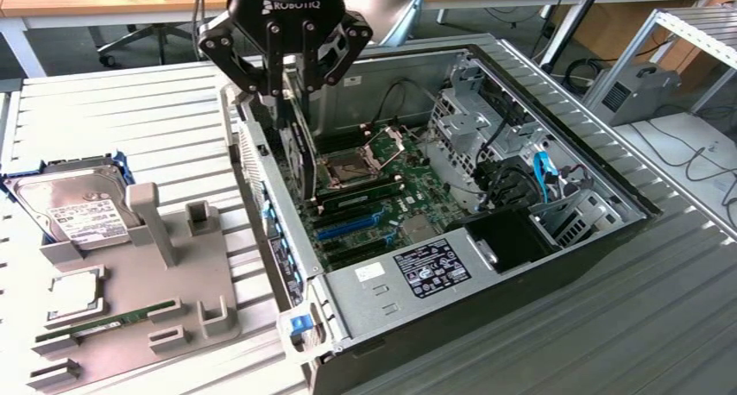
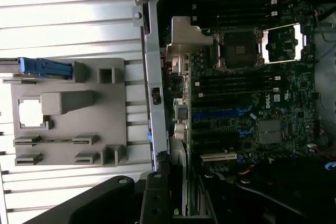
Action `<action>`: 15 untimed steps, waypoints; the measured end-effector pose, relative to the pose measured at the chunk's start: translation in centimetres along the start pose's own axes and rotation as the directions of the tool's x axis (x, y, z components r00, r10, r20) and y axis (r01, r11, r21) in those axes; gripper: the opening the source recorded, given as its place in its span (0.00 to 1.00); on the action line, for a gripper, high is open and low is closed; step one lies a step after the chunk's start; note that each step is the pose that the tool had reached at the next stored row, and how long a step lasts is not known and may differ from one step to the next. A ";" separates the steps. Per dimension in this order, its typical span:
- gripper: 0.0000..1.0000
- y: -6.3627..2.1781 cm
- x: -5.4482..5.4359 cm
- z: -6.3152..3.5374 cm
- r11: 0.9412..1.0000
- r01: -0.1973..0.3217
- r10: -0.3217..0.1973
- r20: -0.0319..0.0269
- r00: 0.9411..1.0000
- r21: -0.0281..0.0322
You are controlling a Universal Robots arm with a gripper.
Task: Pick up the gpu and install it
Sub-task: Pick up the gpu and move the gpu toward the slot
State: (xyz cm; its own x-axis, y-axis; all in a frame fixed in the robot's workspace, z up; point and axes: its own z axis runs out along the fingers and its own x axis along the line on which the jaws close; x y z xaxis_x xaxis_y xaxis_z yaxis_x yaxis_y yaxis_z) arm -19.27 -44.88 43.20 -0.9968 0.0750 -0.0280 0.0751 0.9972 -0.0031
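The gpu (image 1: 303, 149) is pinched on edge by the end effector (image 1: 290, 89) — hung directly beneath, over the motherboard (image 1: 386, 192).

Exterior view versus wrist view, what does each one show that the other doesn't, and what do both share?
Exterior view: the power supply with its label, desks behind, and the gpu held on edge near the case's rear wall. Wrist view: metal port blocks along the rear edge of the motherboard. Both: the gripper, the grey fixture, the CPU socket and the blue slots.
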 end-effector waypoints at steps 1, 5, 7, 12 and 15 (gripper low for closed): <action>0.26 0.01 -0.1 0.00 1.000 0.000 0.000 0.000 1.000 0.000; 0.26 0.04 -0.4 0.01 1.000 0.000 0.000 0.000 1.000 0.001; 0.26 0.05 -0.6 0.02 1.000 0.000 0.000 0.000 1.000 0.002; 0.26 0.08 -1.0 0.03 1.000 0.000 0.000 0.000 1.000 0.002; 0.26 0.10 -1.2 0.04 1.000 0.000 0.000 0.000 1.000 0.002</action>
State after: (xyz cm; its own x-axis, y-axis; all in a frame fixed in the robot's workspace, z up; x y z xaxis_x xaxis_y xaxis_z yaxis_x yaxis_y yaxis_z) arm -18.02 -44.88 43.20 -0.9968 0.0749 -0.0282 0.0751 0.9972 -0.0056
